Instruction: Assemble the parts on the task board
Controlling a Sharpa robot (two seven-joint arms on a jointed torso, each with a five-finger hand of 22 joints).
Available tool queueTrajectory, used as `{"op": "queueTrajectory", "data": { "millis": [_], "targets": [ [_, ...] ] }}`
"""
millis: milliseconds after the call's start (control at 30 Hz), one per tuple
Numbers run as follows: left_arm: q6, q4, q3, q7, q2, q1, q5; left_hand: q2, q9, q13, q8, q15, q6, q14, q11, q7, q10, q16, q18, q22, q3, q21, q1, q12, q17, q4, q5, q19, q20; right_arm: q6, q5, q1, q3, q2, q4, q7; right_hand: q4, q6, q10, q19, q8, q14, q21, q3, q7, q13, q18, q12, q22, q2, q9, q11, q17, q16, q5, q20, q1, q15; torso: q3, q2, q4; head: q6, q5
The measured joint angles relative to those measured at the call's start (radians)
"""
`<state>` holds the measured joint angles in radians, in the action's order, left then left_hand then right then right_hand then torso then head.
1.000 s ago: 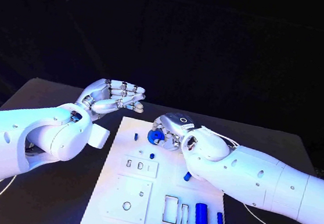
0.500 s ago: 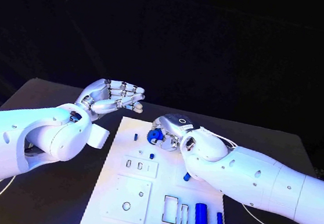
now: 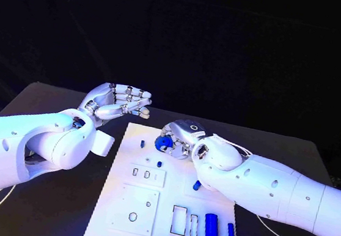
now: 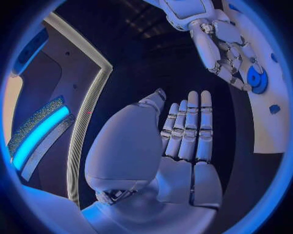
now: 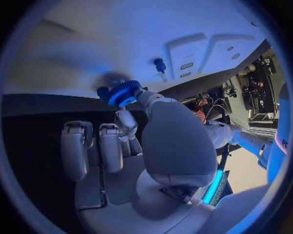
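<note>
black table (image 3: 57, 104) under dark surroundings carries our white task board (image 3: 117, 220). our right hand (image 3: 180, 138) pinches a blue gear (image 5: 124, 92) over the board's far edge; our left hand (image 3: 120, 103) hovers empty, fingers apart. several blue parts (image 3: 212, 227) lie loose near the near right corner, so we judge most assembly remains.

black table (image 3: 65, 106), dark backdrop (image 3: 185, 34), blue light

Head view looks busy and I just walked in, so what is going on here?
The robot is putting small blue parts together on a white board. Its right hand holds a blue gear at its fingertips over the far end of the board. The left hand is raised beside the board, fingers apart, holding nothing. Two blue cylinders and a small blue peg lie on the board, not yet picked up.
</note>
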<state>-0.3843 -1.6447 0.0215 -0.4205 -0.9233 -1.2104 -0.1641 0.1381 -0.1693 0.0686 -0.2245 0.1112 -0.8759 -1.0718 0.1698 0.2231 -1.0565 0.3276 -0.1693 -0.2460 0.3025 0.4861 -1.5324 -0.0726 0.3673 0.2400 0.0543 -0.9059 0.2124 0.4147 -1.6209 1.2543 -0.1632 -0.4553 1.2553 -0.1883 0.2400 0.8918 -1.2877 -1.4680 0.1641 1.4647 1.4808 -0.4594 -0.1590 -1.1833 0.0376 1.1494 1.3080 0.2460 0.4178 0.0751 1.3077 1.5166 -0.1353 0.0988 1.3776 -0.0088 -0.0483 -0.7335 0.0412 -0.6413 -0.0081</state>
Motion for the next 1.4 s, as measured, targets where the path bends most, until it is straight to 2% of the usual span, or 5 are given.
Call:
{"op": "queueTrajectory", "data": {
  "millis": [700,833,1100,1200,1400],
  "targets": [
    [0.0,0.0,0.0,0.002,-0.002,0.0,0.0,0.0,0.0,0.0,0.0,0.004,0.0,0.004,0.0,0.0,0.0,-0.004,0.0,-0.004,0.0,0.008,0.0,0.0,0.005,0.0,0.0,0.006,-0.005,0.011,0.003,-0.006,-0.003,-0.024,0.024,-0.004,0.002,0.007,-0.004,0.0,0.006,0.0,0.0,0.002,0.0,-0.007,0.0,0.014,0.0,0.005,0.003,-0.004,0.0,0.0,-0.004,0.0,-0.016,0.0,-0.0005,0.0,0.0014,-0.002,0.0],
    [0.0,0.0,0.0,0.002,-0.002,0.0,0.0,0.0,0.0,0.0,0.0,0.004,0.0,0.004,0.0,0.0,0.0,-0.004,0.0,-0.004,0.0,0.008,0.0,0.0,0.005,0.0,0.0,0.006,-0.005,0.012,0.006,-0.006,-0.003,-0.024,0.02,-0.005,0.009,0.003,0.0,0.0,-0.006,0.004,0.0,0.028,-0.003,0.004,0.0,0.002,0.0,0.008,-0.002,-0.003,0.0,0.0,0.026,0.0,-0.032,0.003,-0.0007,0.001,0.0012,0.0,0.0],
    [0.0,0.001,0.0,0.003,-0.002,0.0,0.0,0.0,0.0,0.0,0.0,0.004,0.0,0.004,0.0,0.0,0.0,-0.004,0.0,-0.005,0.003,0.008,0.0,0.0,0.006,0.003,0.0,0.009,-0.002,0.009,0.013,-0.007,-0.003,-0.022,0.015,-0.005,0.026,-0.017,0.011,0.004,-0.019,0.0,0.0,0.057,-0.005,0.001,0.0,0.0,0.0,-0.007,-0.007,0.003,0.0,0.0,0.033,0.004,-0.046,0.007,-0.0011,0.001,0.0012,0.001,-0.001],
    [0.0,0.001,0.0,0.003,-0.002,0.0,0.0,0.0,0.0,0.0,0.0,0.004,0.0,0.004,0.0,0.0,0.0,-0.004,0.0,-0.005,0.003,0.008,0.0,0.0,0.006,0.003,0.0,0.009,-0.002,0.0,0.018,-0.007,-0.003,-0.022,0.014,-0.006,0.046,-0.012,-0.006,0.004,-0.019,0.0,0.004,0.093,0.0,-0.019,0.0,0.023,0.0,-0.019,-0.007,0.002,0.0,0.008,-0.004,0.004,-0.092,0.007,-0.0011,0.001,0.0014,0.001,-0.001],
    [0.0,0.001,0.0,0.004,-0.002,0.0,0.0,0.0,0.0,0.0,0.0,0.004,0.0,0.004,0.0,0.0,0.0,-0.004,0.0,-0.005,0.003,0.008,0.0,0.0,0.006,0.003,0.0,0.009,-0.002,-0.02,0.03,-0.006,-0.003,-0.022,0.012,-0.006,0.051,-0.005,-0.009,0.004,-0.021,0.0,0.004,0.12,-0.001,-0.031,0.0,0.034,-0.001,-0.04,-0.01,0.003,0.0,0.008,-0.026,0.004,-0.133,0.007,-0.0009,0.0,0.0014,0.0,0.0]
  ]
}}
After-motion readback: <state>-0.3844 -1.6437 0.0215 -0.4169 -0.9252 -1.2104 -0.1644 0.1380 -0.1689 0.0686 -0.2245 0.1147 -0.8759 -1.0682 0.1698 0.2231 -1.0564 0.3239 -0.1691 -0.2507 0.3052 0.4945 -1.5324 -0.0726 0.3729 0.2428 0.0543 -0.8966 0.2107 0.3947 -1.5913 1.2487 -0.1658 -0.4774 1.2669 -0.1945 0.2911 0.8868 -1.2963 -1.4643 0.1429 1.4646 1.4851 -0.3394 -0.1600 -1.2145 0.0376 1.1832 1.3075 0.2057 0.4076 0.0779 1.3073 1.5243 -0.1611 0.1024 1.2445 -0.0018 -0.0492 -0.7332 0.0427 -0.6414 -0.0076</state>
